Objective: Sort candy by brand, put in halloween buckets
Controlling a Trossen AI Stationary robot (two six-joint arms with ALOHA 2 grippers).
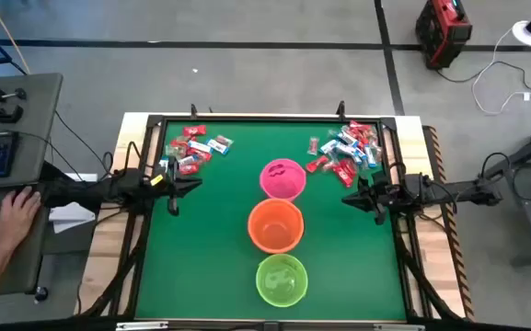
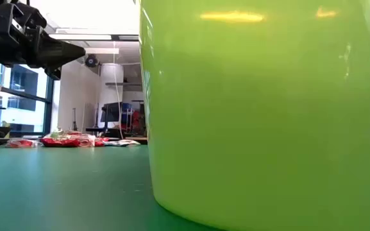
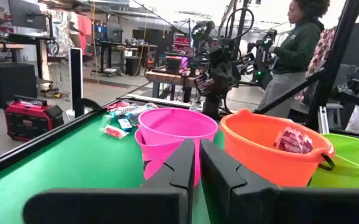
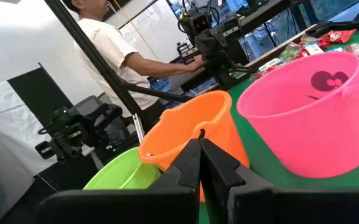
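3 buckets line the mat's centre: pink bucket [image 1: 282, 178], orange bucket [image 1: 275, 225], green bucket [image 1: 282, 279]. Candy [image 1: 195, 150] lies at 10 and 2 o'clock. Left gripper [image 1: 175, 190] and right gripper [image 1: 361, 195] hover clenched, empty.

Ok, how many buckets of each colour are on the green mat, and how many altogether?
Pink bucket: 1
Orange bucket: 1
Lime green bucket: 1
Total: 3 buckets, standing in one row down the middle of the mat.
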